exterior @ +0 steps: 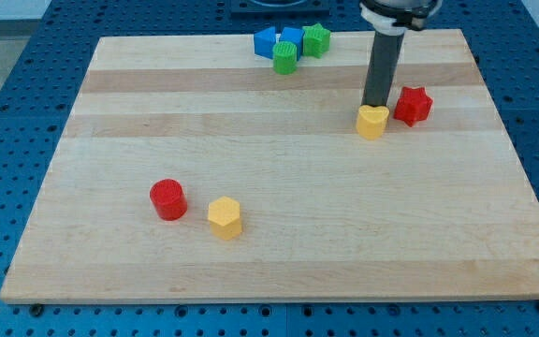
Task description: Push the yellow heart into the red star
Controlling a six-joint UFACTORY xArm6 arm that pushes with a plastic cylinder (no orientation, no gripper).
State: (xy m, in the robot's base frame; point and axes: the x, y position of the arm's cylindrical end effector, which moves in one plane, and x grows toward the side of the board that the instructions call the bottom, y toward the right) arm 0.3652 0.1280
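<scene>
The yellow heart [372,122] lies at the view's upper right on the wooden board [279,178]. The red star [413,105] sits just to its right and slightly higher, with a narrow gap between them. My tip [374,106] stands at the heart's top edge, touching or nearly touching it, to the left of the star. The rod rises straight up from there.
A red cylinder [168,199] and a yellow hexagon [225,217] lie at the lower left. At the top centre is a cluster of two blue blocks [279,41], a green cylinder [285,58] and a green block [316,39].
</scene>
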